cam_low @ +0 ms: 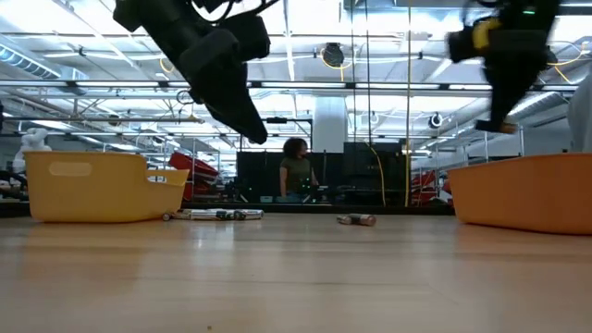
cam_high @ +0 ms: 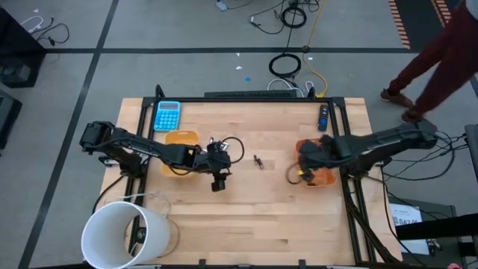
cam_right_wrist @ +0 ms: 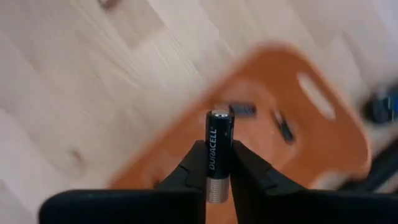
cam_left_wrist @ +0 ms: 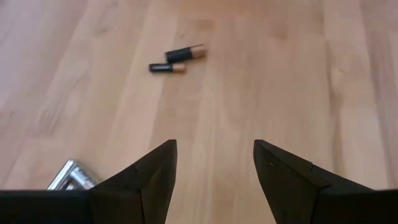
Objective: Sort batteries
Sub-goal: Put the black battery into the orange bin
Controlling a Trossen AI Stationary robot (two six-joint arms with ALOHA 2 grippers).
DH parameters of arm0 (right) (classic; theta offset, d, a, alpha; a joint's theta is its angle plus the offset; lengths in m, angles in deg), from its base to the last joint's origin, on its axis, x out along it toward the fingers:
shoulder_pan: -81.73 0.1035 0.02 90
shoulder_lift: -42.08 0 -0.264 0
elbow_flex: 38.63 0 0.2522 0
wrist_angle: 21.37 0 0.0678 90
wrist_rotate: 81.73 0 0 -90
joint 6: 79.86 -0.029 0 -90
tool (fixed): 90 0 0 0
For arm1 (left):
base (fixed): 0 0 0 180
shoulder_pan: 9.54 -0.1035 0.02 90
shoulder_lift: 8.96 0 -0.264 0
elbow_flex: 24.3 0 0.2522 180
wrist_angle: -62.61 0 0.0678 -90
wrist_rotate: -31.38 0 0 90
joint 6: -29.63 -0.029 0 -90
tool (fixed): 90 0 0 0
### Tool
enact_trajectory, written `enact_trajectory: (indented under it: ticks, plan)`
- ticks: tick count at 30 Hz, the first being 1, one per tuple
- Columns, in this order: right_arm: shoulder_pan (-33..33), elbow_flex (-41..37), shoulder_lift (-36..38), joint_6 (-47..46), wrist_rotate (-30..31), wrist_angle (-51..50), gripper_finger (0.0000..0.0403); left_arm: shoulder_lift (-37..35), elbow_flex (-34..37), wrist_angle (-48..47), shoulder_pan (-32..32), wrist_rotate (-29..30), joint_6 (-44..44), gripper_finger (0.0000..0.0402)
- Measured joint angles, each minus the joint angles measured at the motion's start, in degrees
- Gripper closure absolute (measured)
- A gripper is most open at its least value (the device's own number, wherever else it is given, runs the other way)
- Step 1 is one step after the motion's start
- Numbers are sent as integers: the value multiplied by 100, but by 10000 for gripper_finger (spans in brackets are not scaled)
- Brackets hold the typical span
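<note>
Right jaws (cam_right_wrist: 219,163) gripping battery (cam_right_wrist: 219,144) (base hidden)

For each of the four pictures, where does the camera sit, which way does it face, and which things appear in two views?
High view: above, facing down on the table and both arms.
Low view: at tabletop height, facing the room; arms hang from above.
Left wrist view: behind the open left gripper, facing two batteries.
Right wrist view: behind the right gripper, shut on a battery above the orange tray.
Shared: that pair of batteries and the orange tray show from above too.
</note>
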Motion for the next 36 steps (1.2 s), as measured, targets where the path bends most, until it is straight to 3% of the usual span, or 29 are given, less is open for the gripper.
enact_trajectory:
  ticks: [6,11,23,30,36]
  plan:
    - [461,-1192,691,-804,21,744,294,0,0,-256,-286,-20,29,178]
    - [527,-1431,728,-788,12,1173,256,0,0,-345,-591,-183,45,178]
    - [509,-954,712,-356,950,1451,271,0,0,-487,-1256,-648,-140,178]
    - [497,-714,386,937,1711,2884,271,0,0,-516,-1685,-791,-263,179]
    - [276,-707,-299,1862,1760,4278,270,0,0,-514,-1910,-800,-349,179]
